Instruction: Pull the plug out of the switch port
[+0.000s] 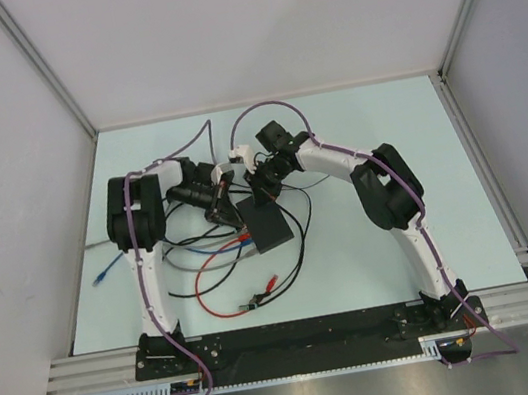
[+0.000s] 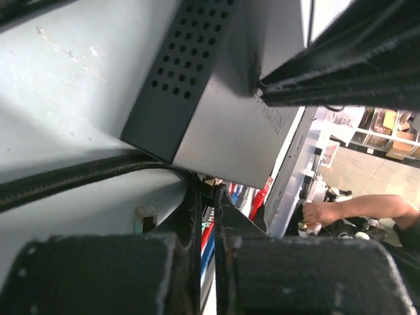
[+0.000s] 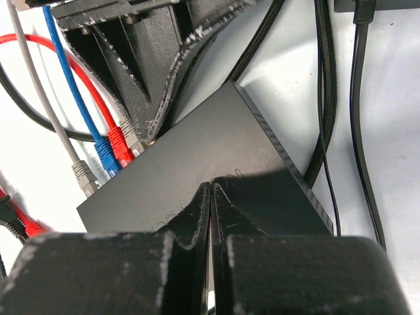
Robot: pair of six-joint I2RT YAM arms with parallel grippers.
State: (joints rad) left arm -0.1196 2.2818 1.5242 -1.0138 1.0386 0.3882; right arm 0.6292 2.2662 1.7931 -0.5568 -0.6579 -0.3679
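The switch (image 1: 271, 225) lies flat near the middle of the table (image 1: 396, 257), and the two arms meet over it from 9 and 3 o'clock. The right gripper (image 3: 210, 191) is clenched on nothing, its closed tips pressed down on the switch's lid. The left gripper (image 3: 155, 131) is clenched too, with its tips at the port edge just beside the red plug (image 3: 118, 143). Whether it pinches anything there cannot be told. In the right wrist view, the red plug, a blue plug (image 3: 105, 159) and a grey plug (image 3: 84, 176) sit side by side against that edge, running toward 8 o'clock. Black cables (image 3: 325, 98) run past the switch's vented side at 3 o'clock. A braided cable (image 3: 262, 46) reaches its far corner, close by the left gripper. In the top view a tangle of leads (image 1: 219, 261) crowds the switch at 8 o'clock. Red clips (image 1: 262, 295) lie at 6 o'clock, and a loose plug (image 1: 103, 278) lies well apart at 9 o'clock.
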